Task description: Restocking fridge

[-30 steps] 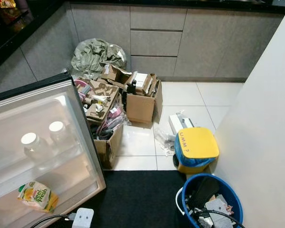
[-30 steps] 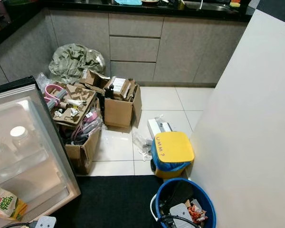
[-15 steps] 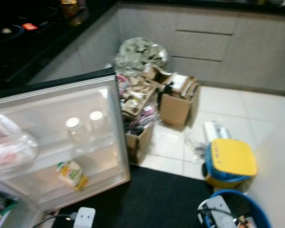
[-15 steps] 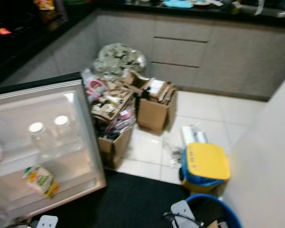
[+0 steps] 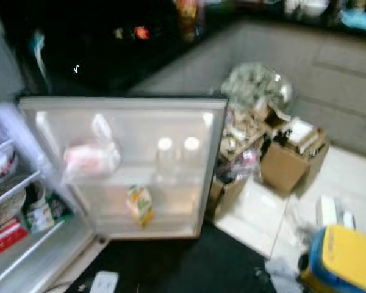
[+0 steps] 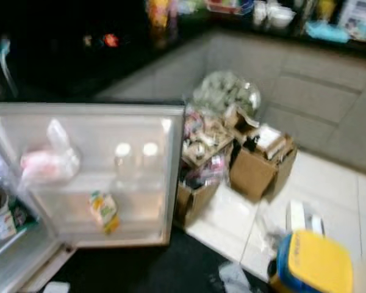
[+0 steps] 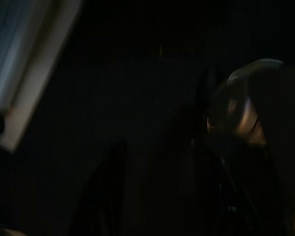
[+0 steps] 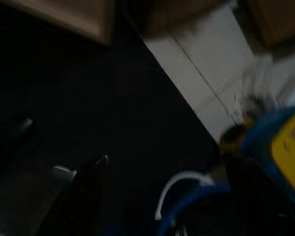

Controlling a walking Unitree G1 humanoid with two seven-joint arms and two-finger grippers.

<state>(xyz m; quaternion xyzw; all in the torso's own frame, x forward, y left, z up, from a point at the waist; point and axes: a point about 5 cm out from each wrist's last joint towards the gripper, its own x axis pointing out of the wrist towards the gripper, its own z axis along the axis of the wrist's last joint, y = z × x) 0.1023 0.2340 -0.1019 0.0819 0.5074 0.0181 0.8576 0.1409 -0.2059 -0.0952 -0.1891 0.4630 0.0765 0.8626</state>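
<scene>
The fridge (image 5: 24,201) stands open at the robot's left, and its door (image 5: 128,165) is swung wide so the inner shelves face the camera. On the door's upper shelf sit two white-capped bottles (image 5: 174,152) side by side, with a pale plastic bag (image 5: 88,155) of something pinkish further in toward the hinge. Below them, on the lower door shelf, stands a yellow-green juice carton (image 5: 140,204). Inside the fridge body a few things show — a bowl (image 5: 0,168) on an upper rack and some packets (image 5: 39,210), green and red, lower down — though blur keeps them from being named more closely.

So the fridge is partly stocked and open, ready to take more. As a judgement, the task looks early or midway: nothing is being carried toward the shelves.

The left gripper (image 7: 157,196) hangs in deep shade; two dark fingers can be made out with a gap between them, but I cannot tell whether anything is held. The right gripper (image 8: 167,196) hangs over the black mat (image 8: 88,98), its fingers spread apart and empty, with the blue bucket (image 8: 206,201) just below it.

Past the door, on the tiled floor (image 5: 256,213), stand open cardboard boxes (image 5: 290,162) full of clutter, a stuffed grey-green bag (image 5: 256,85) against the cabinets (image 5: 341,79), and a yellow-lidded bin (image 5: 344,259) near the mat.
</scene>
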